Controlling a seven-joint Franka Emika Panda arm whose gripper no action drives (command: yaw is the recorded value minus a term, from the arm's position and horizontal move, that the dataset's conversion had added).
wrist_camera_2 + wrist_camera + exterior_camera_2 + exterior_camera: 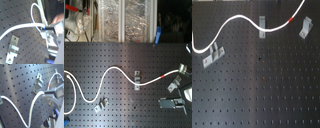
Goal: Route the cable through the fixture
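Overhead, long white cable (242, 18), red-banded, beside slanted silver fixture (306, 27).

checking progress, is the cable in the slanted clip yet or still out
Out. In the first exterior view the cable runs up past the fixture, its red band to the first exterior view's left of it, not touching.

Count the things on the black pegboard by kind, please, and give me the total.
Metal clips: 3, the wide clip, the narrow clip and the wedge-like fixture
Cable: 1, the white cable
Total: 4
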